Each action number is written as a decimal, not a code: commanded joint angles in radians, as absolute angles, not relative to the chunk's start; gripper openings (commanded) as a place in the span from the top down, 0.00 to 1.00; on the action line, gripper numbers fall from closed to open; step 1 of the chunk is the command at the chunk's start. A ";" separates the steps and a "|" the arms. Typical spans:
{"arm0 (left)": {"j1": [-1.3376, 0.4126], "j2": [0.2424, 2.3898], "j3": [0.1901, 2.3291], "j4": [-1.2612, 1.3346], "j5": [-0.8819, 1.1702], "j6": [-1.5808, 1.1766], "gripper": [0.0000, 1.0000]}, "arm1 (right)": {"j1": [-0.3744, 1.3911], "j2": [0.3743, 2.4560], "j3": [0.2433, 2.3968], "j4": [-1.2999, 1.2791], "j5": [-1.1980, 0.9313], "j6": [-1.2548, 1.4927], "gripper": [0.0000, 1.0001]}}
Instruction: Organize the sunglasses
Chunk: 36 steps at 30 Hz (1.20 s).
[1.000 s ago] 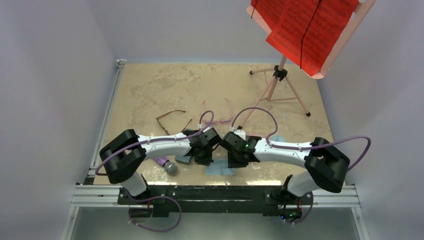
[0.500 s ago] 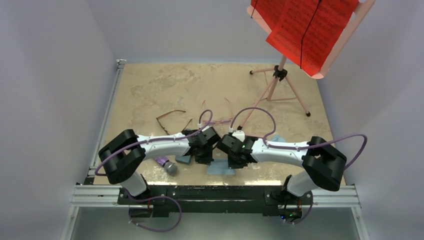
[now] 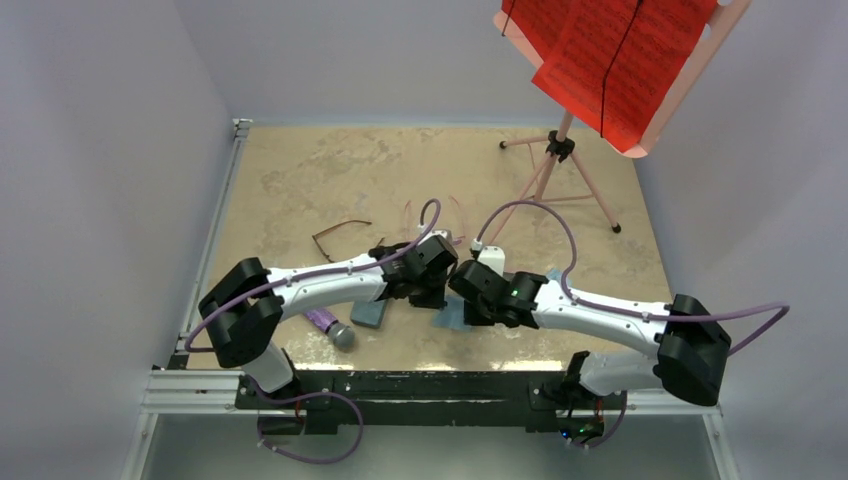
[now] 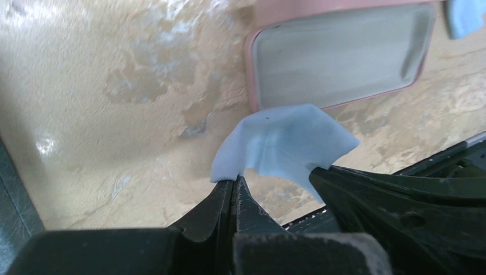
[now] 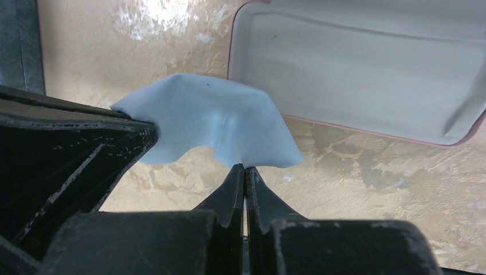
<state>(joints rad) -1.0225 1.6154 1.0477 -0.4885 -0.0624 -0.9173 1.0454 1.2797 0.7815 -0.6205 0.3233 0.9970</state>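
Both grippers hold one blue cloth between them. The left gripper point(image 4: 235, 182) has its fingers clamped on one corner of the cloth point(image 4: 283, 143). The right gripper point(image 5: 245, 168) has its fingers pressed together on another edge. An open pink case point(image 4: 338, 54) lies just beyond the fingertips. The brown sunglasses point(image 3: 338, 238) lie beyond and left of the left fingers. The pink pair point(image 3: 458, 211) lies beyond both grippers, untouched.

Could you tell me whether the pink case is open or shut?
Open: the pink case shows bare grey lining in wrist views, nothing inside. Left tool and right tool pinch the cloth.
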 commanded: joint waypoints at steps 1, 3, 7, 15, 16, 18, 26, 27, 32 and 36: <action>-1.028 1.637 1.143 -0.491 -0.092 -0.859 1.00 | 1.012 1.233 0.775 -0.638 0.387 0.978 1.00; -1.028 1.659 1.190 -0.513 -0.097 -0.844 1.00 | 0.992 1.219 0.770 -0.643 0.394 0.963 1.00; -1.028 1.723 1.277 -0.554 -0.105 -0.827 1.00 | 0.940 1.186 0.748 -0.640 0.400 0.926 1.00; -1.026 1.833 1.411 -0.631 -0.104 -0.808 1.00 | 0.821 1.127 0.656 -0.541 0.297 0.811 1.00; -1.026 1.842 1.420 -0.636 -0.100 -0.803 1.00 | 0.812 1.127 0.652 -0.537 0.292 0.803 1.00; -1.025 1.858 1.441 -0.648 -0.096 -0.801 1.00 | 0.797 1.132 0.647 -0.535 0.295 0.793 1.00; -1.014 1.906 1.477 -0.696 -0.083 -0.798 1.00 | 0.735 1.154 0.630 -0.506 0.272 0.752 1.00; -1.014 1.911 1.480 -0.700 -0.079 -0.799 1.00 | 0.729 1.157 0.629 -0.506 0.269 0.745 1.00; -1.009 1.935 1.495 -0.713 -0.071 -0.795 1.00 | 0.697 1.162 0.617 -0.505 0.277 0.733 1.00; -1.005 1.954 1.509 -0.706 -0.067 -0.791 1.00 | 0.680 1.177 0.607 -0.487 0.265 0.729 1.00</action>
<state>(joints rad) -1.0142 1.9396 1.4597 -0.6987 -0.0788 -0.8162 0.6945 1.1618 0.6220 -0.5228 0.2691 0.7502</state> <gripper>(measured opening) 0.016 0.010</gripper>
